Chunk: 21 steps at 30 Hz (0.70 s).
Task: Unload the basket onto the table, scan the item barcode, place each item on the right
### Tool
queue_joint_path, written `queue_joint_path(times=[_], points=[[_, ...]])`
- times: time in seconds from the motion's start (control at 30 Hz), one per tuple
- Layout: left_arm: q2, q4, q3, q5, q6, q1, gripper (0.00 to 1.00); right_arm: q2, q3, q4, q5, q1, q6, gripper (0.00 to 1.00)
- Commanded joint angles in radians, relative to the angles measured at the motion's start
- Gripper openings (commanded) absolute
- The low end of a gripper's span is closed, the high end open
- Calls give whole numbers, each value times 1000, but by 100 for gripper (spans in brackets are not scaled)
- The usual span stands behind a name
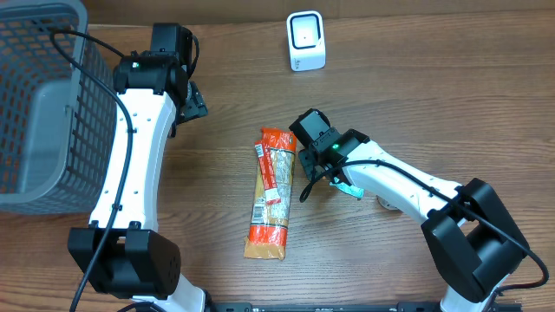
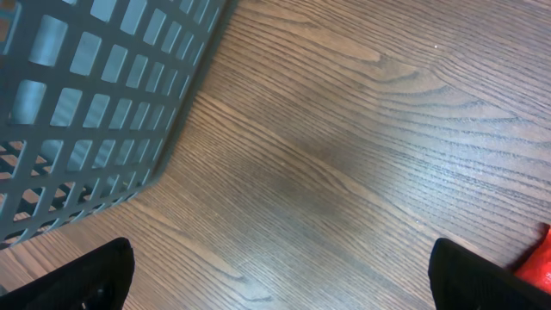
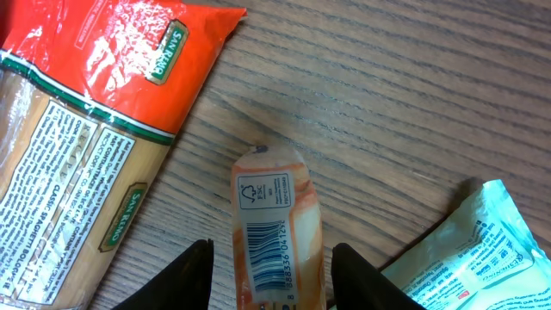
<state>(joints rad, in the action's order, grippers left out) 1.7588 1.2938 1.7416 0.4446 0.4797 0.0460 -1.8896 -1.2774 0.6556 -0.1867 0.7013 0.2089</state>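
The item is a narrow orange-and-white stick packet (image 3: 275, 194) lying on the wood table, its barcode (image 3: 267, 257) facing up. My right gripper (image 3: 272, 250) straddles it, one black finger on each side, with a gap of table showing between each finger and the packet. In the overhead view the right gripper (image 1: 312, 178) covers most of the packet. The white scanner (image 1: 306, 41) stands at the back of the table. My left gripper (image 2: 280, 284) hangs wide open over bare wood near the basket, holding nothing.
A long red-and-tan spaghetti pack (image 1: 270, 195) lies just left of the right gripper. A teal packet (image 3: 469, 254) lies to its right. A grey mesh basket (image 1: 39, 104) fills the left side of the table.
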Motion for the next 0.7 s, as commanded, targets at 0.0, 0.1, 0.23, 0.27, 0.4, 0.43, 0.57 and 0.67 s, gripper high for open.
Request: queue_joint_path(times=[0.0, 0.1, 0.23, 0.27, 0.4, 0.43, 0.57, 0.67], points=[[-7, -1, 13, -1, 3, 7, 100, 34, 8, -5, 5, 3, 0, 45], [-7, -1, 13, -1, 3, 7, 100, 34, 8, -5, 5, 3, 0, 47], [-7, -1, 13, -1, 3, 7, 100, 34, 8, -4, 5, 3, 0, 47], [-7, -1, 13, -1, 3, 7, 100, 34, 8, -4, 5, 3, 0, 47], [-7, -1, 13, -1, 3, 7, 100, 34, 8, -3, 5, 3, 0, 47], [-7, -1, 13, -1, 3, 7, 100, 34, 8, -4, 5, 3, 0, 47], [-7, -1, 13, -1, 3, 7, 100, 31, 8, -4, 5, 3, 0, 46], [-7, -1, 13, -1, 3, 7, 100, 29, 9, -4, 5, 3, -1, 47]])
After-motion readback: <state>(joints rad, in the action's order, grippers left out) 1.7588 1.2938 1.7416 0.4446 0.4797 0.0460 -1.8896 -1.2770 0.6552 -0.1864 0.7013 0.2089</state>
